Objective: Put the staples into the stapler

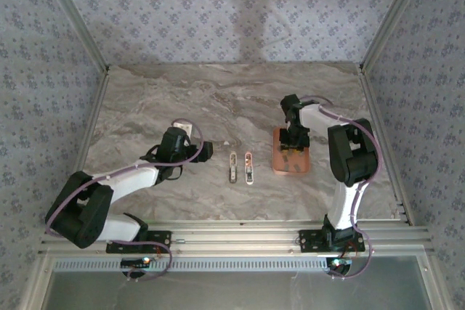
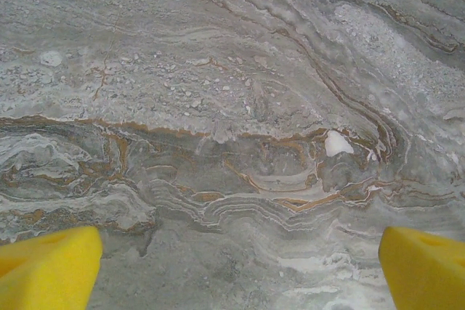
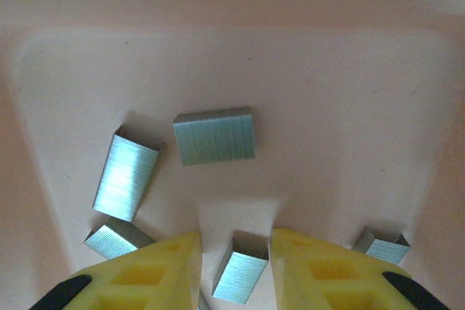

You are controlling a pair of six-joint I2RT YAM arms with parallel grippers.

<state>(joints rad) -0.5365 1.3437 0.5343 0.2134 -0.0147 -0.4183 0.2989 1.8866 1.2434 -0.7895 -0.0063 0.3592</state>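
Grey staples [image 3: 214, 136] lie in the pink tray [image 3: 327, 107] on the right. The right pincer [image 3: 236, 248] is narrow around one; I cannot tell if it grips. The left pincer [image 2: 240, 263] is wide.

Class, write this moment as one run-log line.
left gripper open above table | right gripper straddling staple strip in tray | stapler untouched

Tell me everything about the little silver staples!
Six staples show: small grey, shiny metal blocks with fine ridges, folded like open channels. They lie loose and scattered at different angles on the floor of the orange tray. One sits between the yellow fingers of the right gripper; whether it is pinched is unclear.
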